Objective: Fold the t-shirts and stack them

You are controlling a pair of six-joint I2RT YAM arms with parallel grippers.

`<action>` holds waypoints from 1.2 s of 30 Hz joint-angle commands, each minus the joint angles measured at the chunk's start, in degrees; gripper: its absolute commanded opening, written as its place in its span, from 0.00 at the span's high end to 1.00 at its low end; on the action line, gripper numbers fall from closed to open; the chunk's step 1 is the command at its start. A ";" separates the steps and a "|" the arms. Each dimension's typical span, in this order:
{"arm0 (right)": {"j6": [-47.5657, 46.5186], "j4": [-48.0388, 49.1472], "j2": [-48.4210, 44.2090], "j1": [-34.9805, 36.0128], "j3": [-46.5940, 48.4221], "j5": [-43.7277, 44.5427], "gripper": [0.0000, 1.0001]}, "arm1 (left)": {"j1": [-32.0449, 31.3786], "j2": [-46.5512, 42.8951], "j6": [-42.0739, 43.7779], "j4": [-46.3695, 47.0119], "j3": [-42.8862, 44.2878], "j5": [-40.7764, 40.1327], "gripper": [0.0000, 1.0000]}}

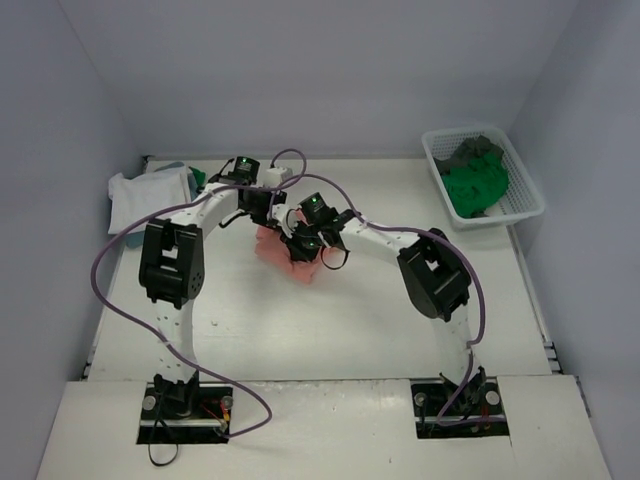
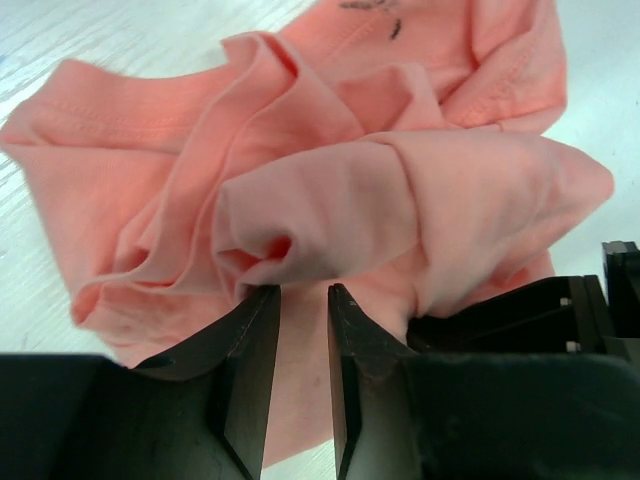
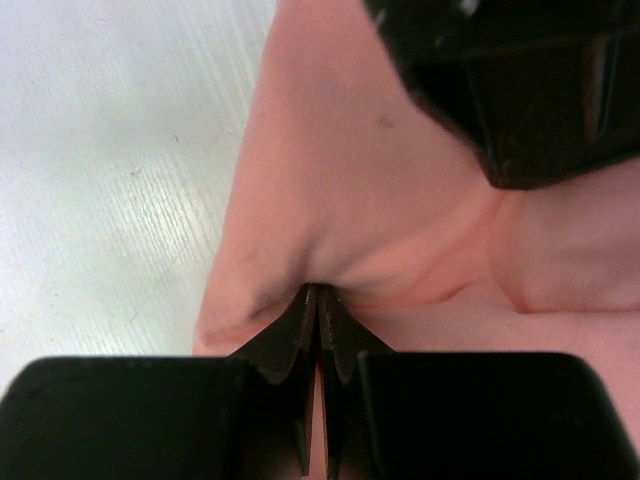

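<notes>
Salmon cloth fills both wrist views: the pink t-shirt [image 2: 330, 190] lies crumpled on the table [image 1: 350, 320], midway between its left and right edges and nearer the far edge. Your right wrist view shows the right gripper [image 3: 318, 298] pinched tight on a ridge of it. Your left wrist view shows the left gripper [image 2: 302, 295] narrowly parted at a bunched fold, but you cannot tell whether it grips. Only the top view shows the basket [image 1: 527, 170] at the far right corner, holding a green t-shirt [image 1: 475, 185] and a dark grey t-shirt [image 1: 478, 150].
</notes>
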 commanded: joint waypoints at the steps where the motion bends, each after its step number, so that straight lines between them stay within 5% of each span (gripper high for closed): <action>1: 0.62 0.63 -0.74 1.28 1.92 -1.37 1.00 | 0.96 -2.33 -0.22 -1.19 2.36 0.35 0.78; 15: -3.86 -6.93 -8.28 1.20 -4.76 1.27 1.00 | 0.00 -1.10 2.42 -6.54 -1.33 2.99 0.80; 23: -4.83 -11.94 -15.06 -3.02 -7.65 4.52 1.00 | -4.48 -1.00 8.74 -17.53 -1.41 3.34 0.87; 31: -3.95 -12.12 -20.42 -6.45 -12.31 3.29 1.00 | -9.23 -1.80 12.69 -23.16 -3.17 15.82 0.87; 36: -3.43 -11.42 -22.00 -6.45 -14.51 2.77 1.00 | -11.96 -3.29 13.32 -22.99 -3.35 12.75 0.87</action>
